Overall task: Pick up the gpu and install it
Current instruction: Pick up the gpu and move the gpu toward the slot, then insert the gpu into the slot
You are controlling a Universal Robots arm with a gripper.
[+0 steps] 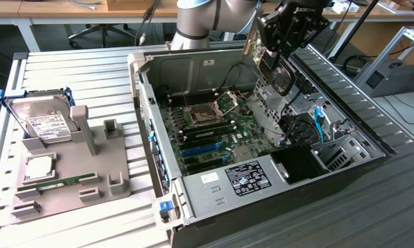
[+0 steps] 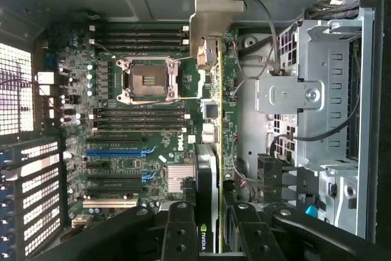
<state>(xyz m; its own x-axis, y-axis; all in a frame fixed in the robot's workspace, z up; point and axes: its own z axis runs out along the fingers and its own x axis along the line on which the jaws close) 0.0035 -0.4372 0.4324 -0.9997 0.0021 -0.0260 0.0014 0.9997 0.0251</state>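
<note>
The gpu [image 1: 274, 67] is pinched edge-on between the fingers [image 2: 181, 227], upper centre-right of the frame, above the open case [image 1: 193, 67]. Should it be lowered out of line with the blue slots [image 1: 198, 149], its contacts could be bent.

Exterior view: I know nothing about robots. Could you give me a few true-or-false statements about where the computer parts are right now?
1. The gripper holds the thin green-and-black gpu card with the silver metal end bracket over the open black computer case. True.
2. The gpu card is seated in one of the blue motherboard slots. False: it hangs in the gripper, clear of those slots.
3. The silver hard drive in its blue frame leans on the grey plastic holder, outside the case on the exterior view's left. True.
4. The narrow green RAM stick is clamped in the gripper. False: it lies on the grey holder.
</note>
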